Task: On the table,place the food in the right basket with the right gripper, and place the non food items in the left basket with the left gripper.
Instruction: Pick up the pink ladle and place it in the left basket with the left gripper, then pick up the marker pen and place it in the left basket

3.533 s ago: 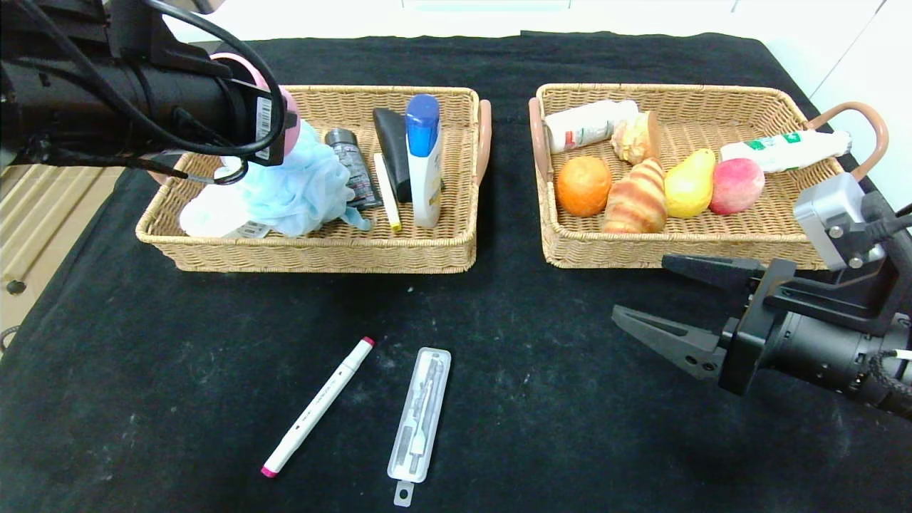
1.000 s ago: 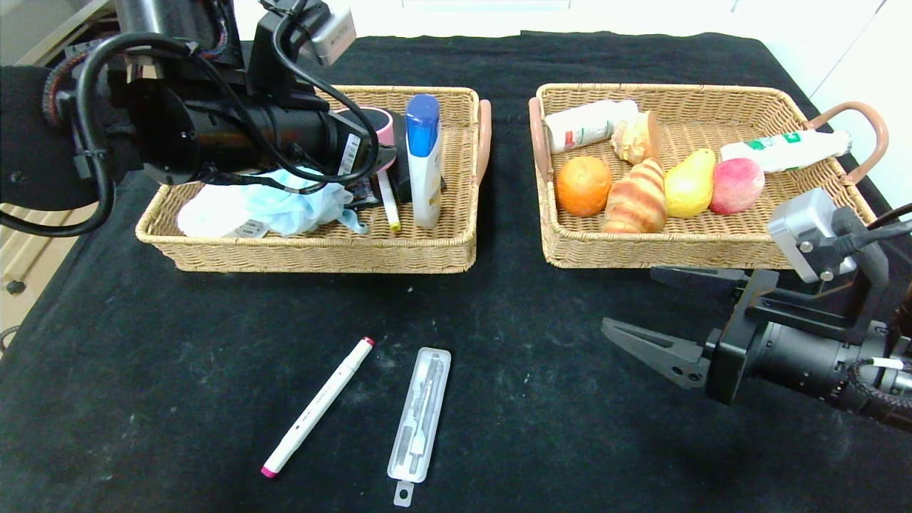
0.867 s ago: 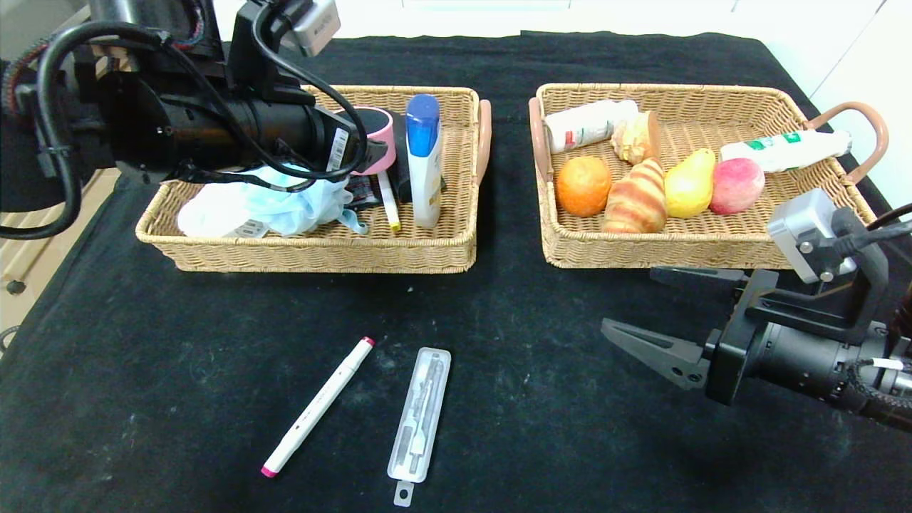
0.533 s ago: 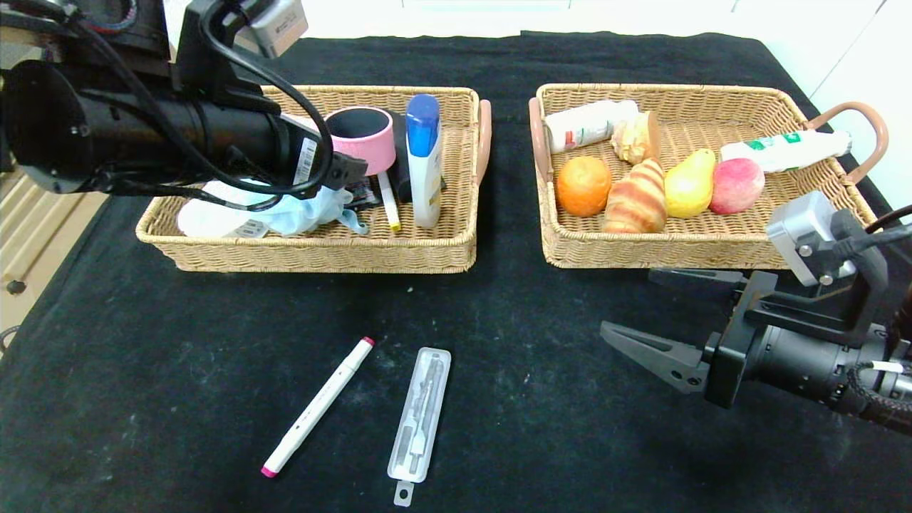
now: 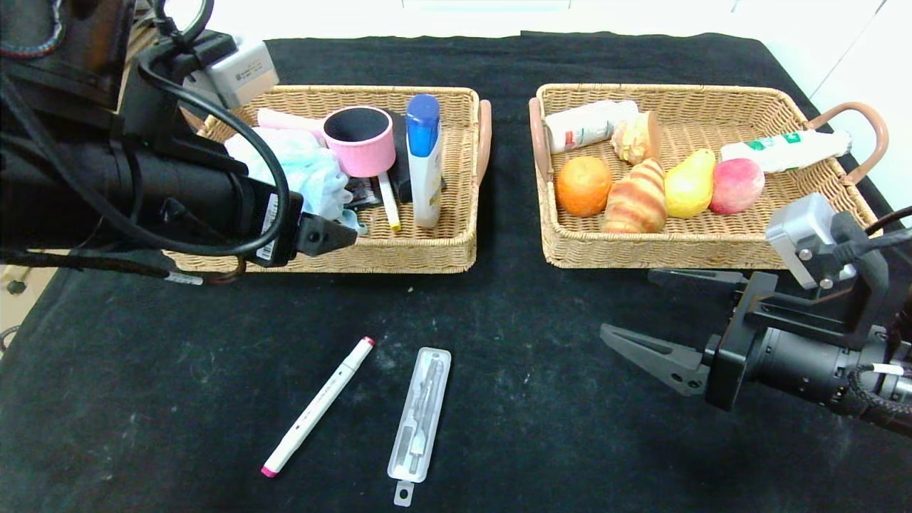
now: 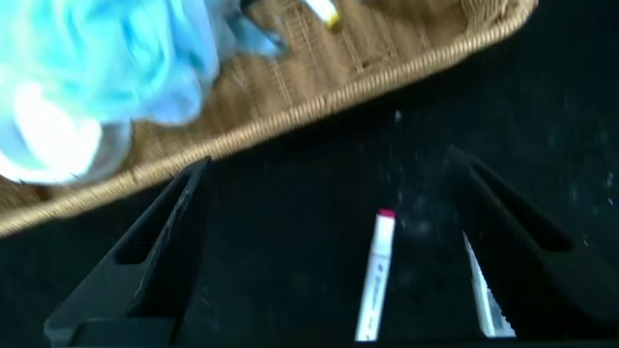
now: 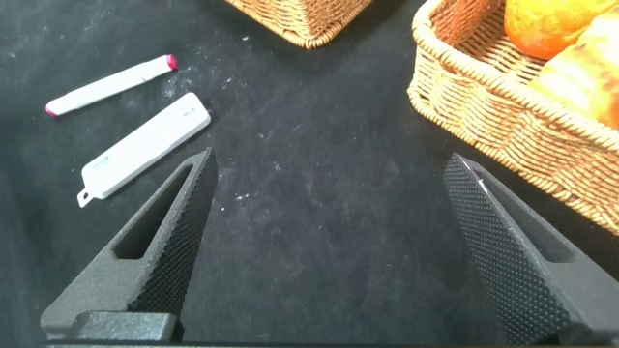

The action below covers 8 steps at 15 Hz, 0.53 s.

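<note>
A white marker with pink ends [image 5: 317, 407] and a clear plastic case with a small tool [image 5: 420, 415] lie on the black cloth in front of the baskets. My left gripper [image 5: 335, 239] is open and empty, over the front rim of the left basket [image 5: 320, 258]. In the left wrist view the marker [image 6: 375, 275] and the case [image 6: 481, 295] lie on the cloth beyond the open gripper [image 6: 329, 164]. My right gripper [image 5: 628, 303] is open and empty, low over the cloth in front of the right basket [image 5: 662, 249]; its own view shows it [image 7: 331, 159] with the marker [image 7: 111, 85] and the case [image 7: 145, 145] farther off.
The left basket holds a pink cup [image 5: 358, 140], a blue mesh sponge [image 5: 299, 171], a white bottle with a blue cap [image 5: 424, 160] and small tubes. The right basket holds an orange [image 5: 583, 185], a croissant [image 5: 635, 196], a pear [image 5: 689, 184], a peach [image 5: 736, 185] and two bottles.
My left gripper let go of the pink cup in the left basket, then drew back over the basket's front rim. The right arm has barely moved.
</note>
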{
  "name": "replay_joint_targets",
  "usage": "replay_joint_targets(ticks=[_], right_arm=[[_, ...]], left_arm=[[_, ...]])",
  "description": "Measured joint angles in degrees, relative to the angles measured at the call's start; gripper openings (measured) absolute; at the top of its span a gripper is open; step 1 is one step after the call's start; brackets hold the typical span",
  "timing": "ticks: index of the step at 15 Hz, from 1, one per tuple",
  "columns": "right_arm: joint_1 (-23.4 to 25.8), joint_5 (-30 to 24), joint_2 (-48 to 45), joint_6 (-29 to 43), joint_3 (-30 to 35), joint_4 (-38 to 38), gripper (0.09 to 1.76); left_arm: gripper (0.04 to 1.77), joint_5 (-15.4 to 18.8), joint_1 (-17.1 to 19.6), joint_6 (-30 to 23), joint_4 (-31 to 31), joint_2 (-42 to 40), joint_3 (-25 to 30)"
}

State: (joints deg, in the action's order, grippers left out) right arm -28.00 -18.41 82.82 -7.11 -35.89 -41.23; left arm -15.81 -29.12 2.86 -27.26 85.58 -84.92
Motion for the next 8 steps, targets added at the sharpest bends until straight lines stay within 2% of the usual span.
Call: replay_joint_targets(ticks=[4,6,8], right_arm=[[0.0,0.0,-0.38,0.02,-0.05,-0.06,1.71],[0.0,0.0,-0.57,0.11,-0.07,-0.02,1.71],[0.0,0.0,-0.79,0.06,0.0,-0.04,1.71]], left_arm=[[1.7,0.57,-0.61,-3.39,-4.55,-1.1,1.93],[1.7,0.57,-1.79,-6.56,-5.03,-1.34,3.17],[1.7,0.55,-2.22,-7.11,-5.1,-1.45,4.85]])
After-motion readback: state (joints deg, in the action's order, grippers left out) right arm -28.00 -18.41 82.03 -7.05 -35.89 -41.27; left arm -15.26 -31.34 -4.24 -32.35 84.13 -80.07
